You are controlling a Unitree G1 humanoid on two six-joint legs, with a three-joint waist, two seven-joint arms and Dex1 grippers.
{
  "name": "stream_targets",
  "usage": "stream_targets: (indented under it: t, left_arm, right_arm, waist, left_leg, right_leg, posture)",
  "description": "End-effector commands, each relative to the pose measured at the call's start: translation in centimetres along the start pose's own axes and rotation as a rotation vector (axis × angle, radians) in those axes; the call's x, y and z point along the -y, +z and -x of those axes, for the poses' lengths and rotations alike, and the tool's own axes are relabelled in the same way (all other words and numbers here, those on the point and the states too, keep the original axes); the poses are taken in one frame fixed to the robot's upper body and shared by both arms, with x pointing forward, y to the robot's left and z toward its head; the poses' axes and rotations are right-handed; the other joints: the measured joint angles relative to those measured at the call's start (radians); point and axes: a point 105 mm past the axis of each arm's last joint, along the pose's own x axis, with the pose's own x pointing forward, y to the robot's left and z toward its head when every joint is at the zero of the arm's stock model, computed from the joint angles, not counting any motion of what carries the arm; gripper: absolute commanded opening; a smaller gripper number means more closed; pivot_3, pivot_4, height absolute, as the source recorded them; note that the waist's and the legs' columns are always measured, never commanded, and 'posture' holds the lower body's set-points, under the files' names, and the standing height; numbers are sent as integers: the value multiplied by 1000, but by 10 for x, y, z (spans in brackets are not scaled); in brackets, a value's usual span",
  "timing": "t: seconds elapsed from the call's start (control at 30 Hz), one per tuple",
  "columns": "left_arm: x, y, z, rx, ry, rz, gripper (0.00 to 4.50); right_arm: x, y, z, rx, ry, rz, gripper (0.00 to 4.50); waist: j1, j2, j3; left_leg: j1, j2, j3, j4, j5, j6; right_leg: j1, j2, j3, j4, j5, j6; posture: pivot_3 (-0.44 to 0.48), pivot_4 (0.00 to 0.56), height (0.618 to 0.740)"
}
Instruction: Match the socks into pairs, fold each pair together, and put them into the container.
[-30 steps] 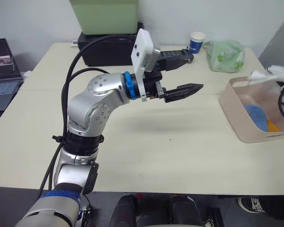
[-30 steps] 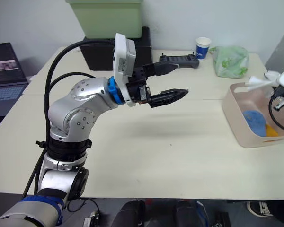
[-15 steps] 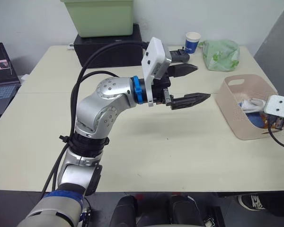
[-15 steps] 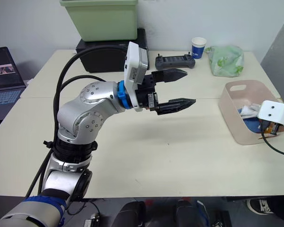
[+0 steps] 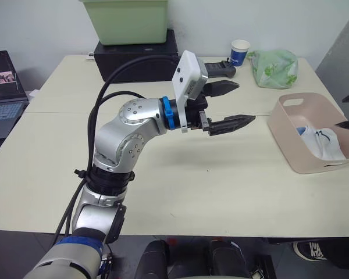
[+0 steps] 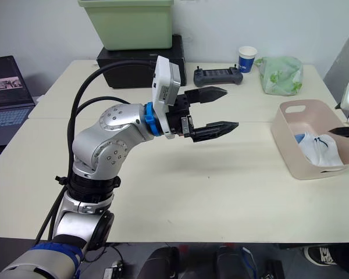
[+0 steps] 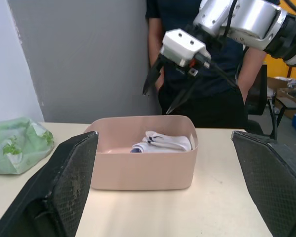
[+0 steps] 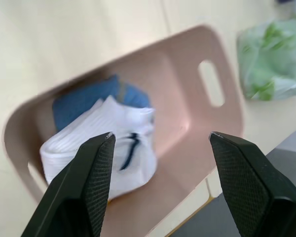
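The container (image 5: 296,152), a pale pink tub, stands at the table's right edge. A folded pair of white socks (image 5: 324,143) with a dark mark lies inside it on top of a light blue sock (image 8: 84,101). My right gripper (image 7: 157,102) hangs open just above the tub with nothing between its fingers; in its own wrist view the white socks (image 8: 106,145) lie below the spread fingers. My left gripper (image 5: 246,102) is open and empty, held above the middle of the table and pointing toward the container (image 7: 143,168).
A light green bin (image 5: 128,20) sits on a black box (image 5: 136,58) at the back. A paper cup (image 5: 239,51), a pale green bag (image 5: 273,68) and a black controller (image 6: 218,74) lie at the back right. A person (image 7: 202,98) stands beyond the tub.
My right gripper has opened and let go of the white pair, which now lies in the container, and it is still at about the same height. The left arm has barely moved.
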Motion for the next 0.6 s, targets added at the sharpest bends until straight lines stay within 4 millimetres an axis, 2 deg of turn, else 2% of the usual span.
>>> stream_targets:
  t: [0.03,0.07,0.17,0.23,0.4,0.43,0.53,0.6]
  left_arm:
    - [4,10,1,37,-8,-44,4500]
    - [5,10,1,35,-9,-45,4500]
    - [6,9,1,29,-7,-49,4500]
    - [6,8,2,24,-6,-52,4500]
    - [9,5,2,9,-7,-52,4500]
    - [10,5,2,9,-7,-51,4500]
    - [12,5,1,15,-20,-44,4500]
    - [13,5,0,11,-26,-48,4500]
  right_arm:
    - [22,-11,6,-35,-147,18,3277]
    - [27,-18,3,-66,-193,46,3277]
    - [15,-41,-20,-117,-165,82,2711]
    - [2,-55,-35,-134,-126,100,2009]
    - [-22,-65,-64,-80,-63,30,148]
    - [-27,-66,-69,-76,-46,19,26]
    - [-43,-71,-88,-59,-8,-32,26]
    - [-48,-76,-92,-66,-4,-53,26]
  waist:
    - [0,0,0]
    - [-1,0,0]
    - [0,0,0]
    - [0,0,0]
    - [-2,0,0]
    - [-3,0,0]
    - [-3,0,0]
    - [-3,0,0]
  left_leg:
    - [0,0,0,0,0,0]
    - [0,0,0,0,0,0]
    - [0,-1,1,1,0,0]
    - [0,0,1,0,0,0]
    - [0,0,4,1,0,0]
    - [0,0,4,1,0,0]
    - [1,0,4,1,0,0]
    - [2,0,4,2,0,0]
  right_leg:
    - [0,0,0,0,0,0]
    - [0,0,0,0,0,0]
    - [0,-2,0,0,0,0]
    - [0,-2,0,0,0,0]
    - [-2,-1,0,3,0,0]
    - [-2,-1,1,4,0,0]
    - [-1,-1,1,4,0,0]
    - [0,0,1,5,0,0]
  posture:
    - [0,150,740]
    - [0,150,740]
    - [0,150,740]
    - [0,150,740]
    - [0,150,740]
    - [0,150,740]
    - [0,150,740]
    - [0,150,740]
